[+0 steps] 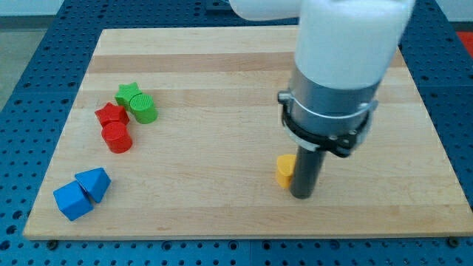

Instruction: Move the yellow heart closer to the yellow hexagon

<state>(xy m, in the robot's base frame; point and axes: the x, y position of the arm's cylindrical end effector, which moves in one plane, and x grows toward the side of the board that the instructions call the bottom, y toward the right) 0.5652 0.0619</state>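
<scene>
Ending in a bare rod, no fingers to open or close; my tip touching the right side of a yellow block, shape and second yellow block hidden. Needing slow, centred pushing, once the hexagon's direction is clear.

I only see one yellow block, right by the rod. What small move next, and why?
Probably back my tip away toward the view's right. It sits against the right side of the one visible yellow block, whose shape I cannot tell; the arm hides part of the board, so no second yellow block shows. Clearing the view should come first.
</scene>
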